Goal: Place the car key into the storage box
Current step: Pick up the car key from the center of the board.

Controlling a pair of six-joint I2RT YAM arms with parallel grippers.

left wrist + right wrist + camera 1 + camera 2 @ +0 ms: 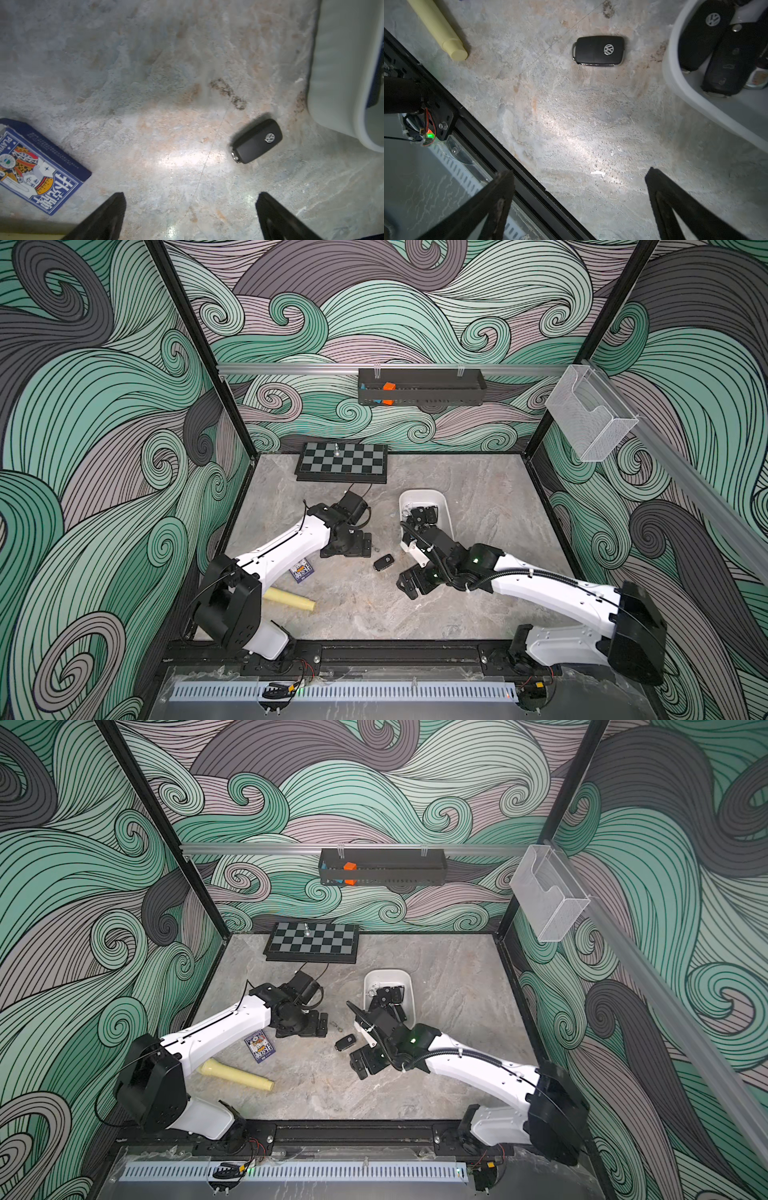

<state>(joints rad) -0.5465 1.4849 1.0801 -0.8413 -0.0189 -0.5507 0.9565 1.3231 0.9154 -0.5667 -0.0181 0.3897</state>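
The car key point(383, 562) lies flat on the desk point(478, 497), long side running 8 to 2 o'clock, badge end at 2, with the storage box point(445, 510) near at its 1 o'clock. My left gripper point(191, 194) and right gripper point(581, 170) are both wide open and hold nothing. A card pack point(302, 571) sits at the key's 9, a yellow tube point(291, 599) at 8, and bare desk runs toward 6.

Both top views high at the front, looking down over the whole table point(478, 497), each wrist view close above it, facing down, both sharing the key point(257, 141) and box point(671, 68) rim
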